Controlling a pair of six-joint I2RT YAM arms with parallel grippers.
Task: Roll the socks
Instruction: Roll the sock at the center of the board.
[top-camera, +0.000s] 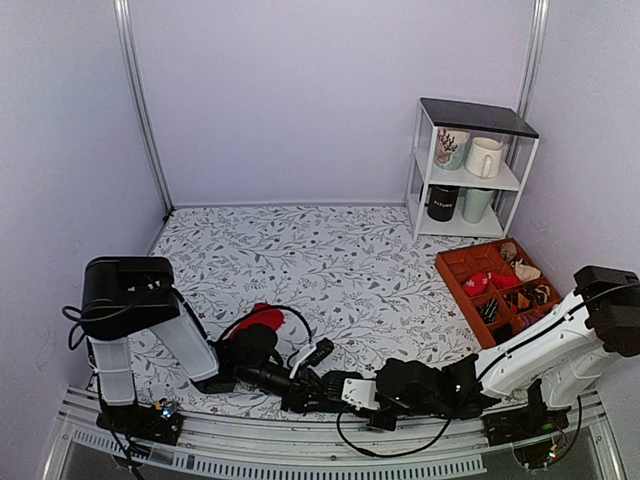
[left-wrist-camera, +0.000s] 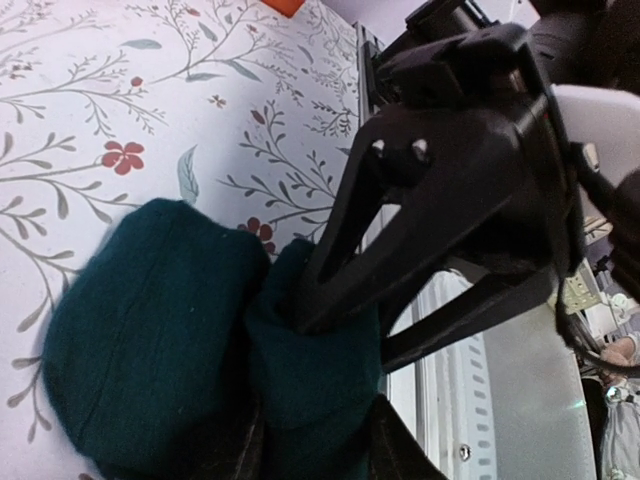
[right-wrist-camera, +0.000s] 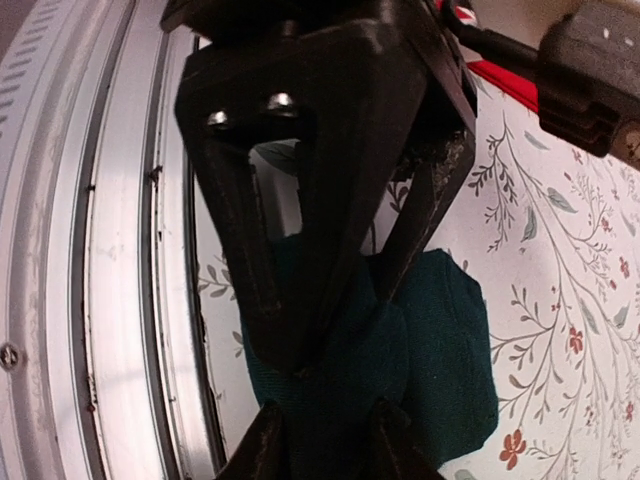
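Mug (top-camera: 442, 203) lettering unreadable — left pincer (left-wrist-camera: 320, 445) letting go of teal sock, right pincer (right-wrist-camera: 322, 440) closing on it (left-wrist-camera: 150, 330).

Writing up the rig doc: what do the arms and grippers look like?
Both alike: left arm and right arm have white links, black joint housings and loose black cables. The left gripper and right gripper are black, tapered triangular fingers with two silver screws.

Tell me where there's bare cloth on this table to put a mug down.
Widest free patch: the middle and back of the floral cloth, bordered by the back wall, the shelf rack, the orange tray and the red sock. Crowded: the near edge, where the left gripper and right gripper meet on the teal sock.
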